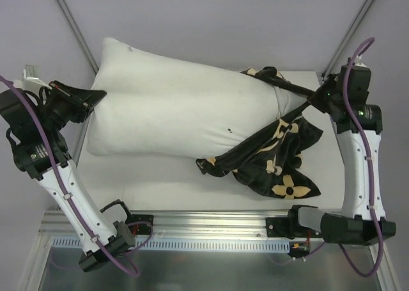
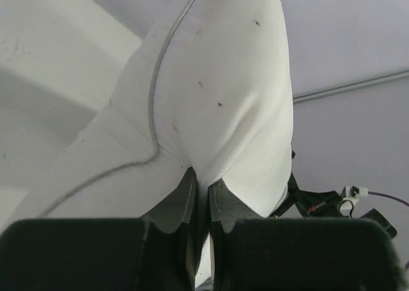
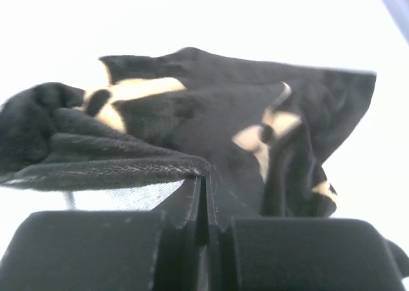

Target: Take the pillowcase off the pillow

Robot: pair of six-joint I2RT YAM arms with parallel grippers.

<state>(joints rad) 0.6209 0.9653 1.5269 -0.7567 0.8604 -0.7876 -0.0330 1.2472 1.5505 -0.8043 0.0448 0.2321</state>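
You see the pillow (image 1: 172,115) held up above the white table (image 1: 160,176), most of it bare, with the pillowcase (image 1: 275,157) bunched over its right end and spilling toward the aluminium rail (image 1: 211,224) at the near edge. The left gripper (image 1: 94,99) is clamped on the pillow's left edge, and the right gripper (image 1: 312,101) is pinched tight on a taut pillowcase hem. Pale grey walls (image 1: 223,16) and 2 slanted frame bars (image 1: 71,23) back the table.
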